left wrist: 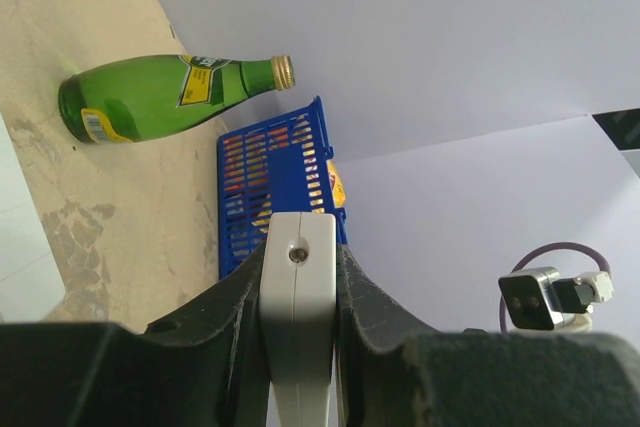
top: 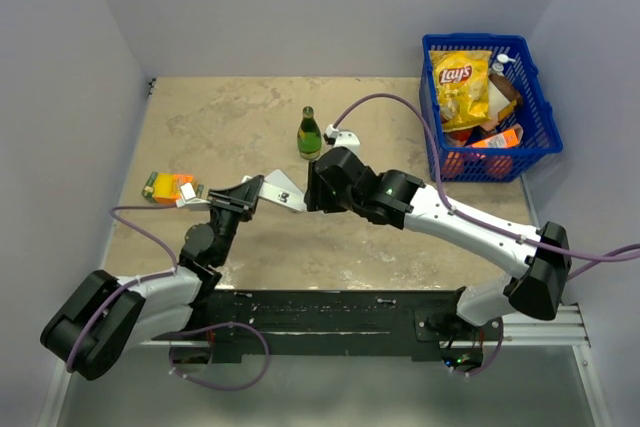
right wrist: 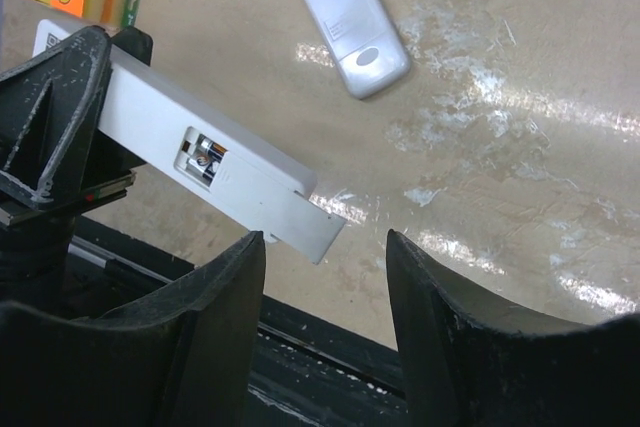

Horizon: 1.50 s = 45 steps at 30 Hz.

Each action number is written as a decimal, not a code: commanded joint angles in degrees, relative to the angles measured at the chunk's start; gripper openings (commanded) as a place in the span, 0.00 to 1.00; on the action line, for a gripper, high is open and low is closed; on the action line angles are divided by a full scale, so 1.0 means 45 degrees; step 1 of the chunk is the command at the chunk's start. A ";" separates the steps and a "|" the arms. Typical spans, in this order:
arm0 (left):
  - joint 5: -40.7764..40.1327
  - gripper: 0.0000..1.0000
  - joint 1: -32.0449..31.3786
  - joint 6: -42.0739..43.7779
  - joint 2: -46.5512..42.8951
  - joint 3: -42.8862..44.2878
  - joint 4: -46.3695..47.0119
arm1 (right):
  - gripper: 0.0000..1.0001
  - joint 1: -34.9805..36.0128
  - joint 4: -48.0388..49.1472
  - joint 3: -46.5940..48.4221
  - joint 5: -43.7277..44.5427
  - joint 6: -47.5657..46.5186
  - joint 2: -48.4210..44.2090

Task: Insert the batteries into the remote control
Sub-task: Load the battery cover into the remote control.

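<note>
Remote control, long white plastic bar (right wrist: 140, 112), pinched in my left gripper (left wrist: 300, 259) above the beige stone-look tabletop (right wrist: 520, 177). One small dark cylindrical battery (right wrist: 205, 156) sits in its open compartment; my right gripper (right wrist: 325, 239) stands spread and empty at its free end.

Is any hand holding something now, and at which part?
The left hand clamps the white remote control near one end, away from its open battery compartment. The right hand is open and holds nothing.
</note>
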 commanded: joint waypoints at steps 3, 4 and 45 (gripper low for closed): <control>-0.0090 0.00 0.0006 -0.0036 0.0227 -0.2524 0.1548 | 0.56 0.0037 -0.0702 0.0326 0.0220 0.1239 -0.0198; -0.0071 0.00 0.0006 0.0042 0.0246 -0.2486 0.1549 | 0.61 0.0017 -0.0760 0.0346 0.0239 0.1319 -0.0198; 0.0242 0.00 -0.0345 0.0550 0.0051 -0.2447 0.1998 | 0.45 0.0037 0.0060 0.1361 -0.0776 0.1651 0.1325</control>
